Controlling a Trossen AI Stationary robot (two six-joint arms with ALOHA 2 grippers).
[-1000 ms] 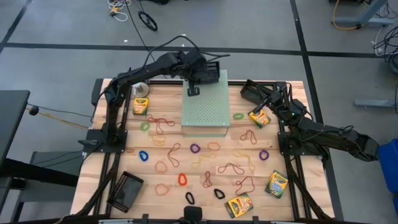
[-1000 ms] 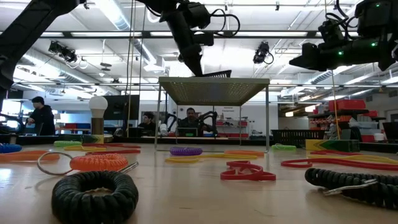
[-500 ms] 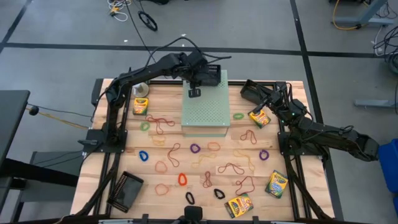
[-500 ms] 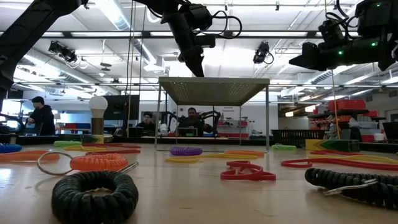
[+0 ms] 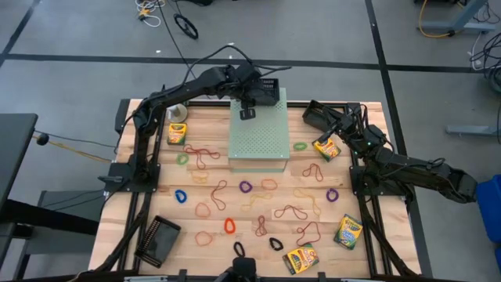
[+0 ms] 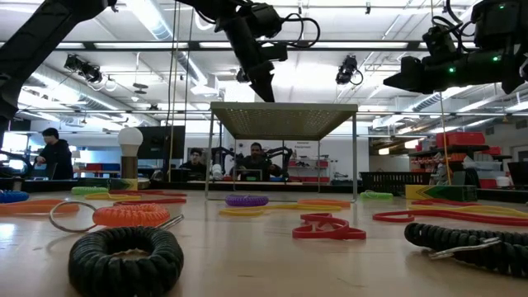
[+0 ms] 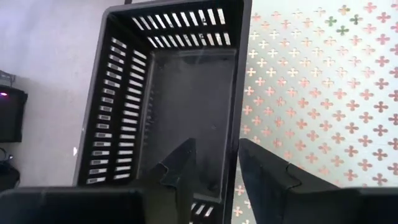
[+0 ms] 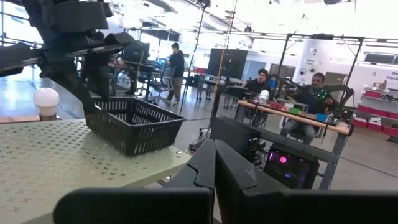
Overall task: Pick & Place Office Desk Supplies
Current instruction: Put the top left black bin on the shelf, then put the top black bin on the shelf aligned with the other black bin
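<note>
A robotics lab: open hall, ceiling lights (image 6: 157, 18), people (image 8: 309, 96) seated at workbenches (image 8: 292, 118) with other robot arms (image 6: 280, 155).

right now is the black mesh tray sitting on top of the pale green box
Yes, the black mesh tray rests on the top surface of the pale green perforated box, near its far corner.

Little lettering can be read on anything.

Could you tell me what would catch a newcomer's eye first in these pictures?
Probably the pale-green box at the table's far middle, with a black mesh tray on its far edge and the left gripper open over the tray's wall. Then the coloured rubber bands scattered across the table.
</note>
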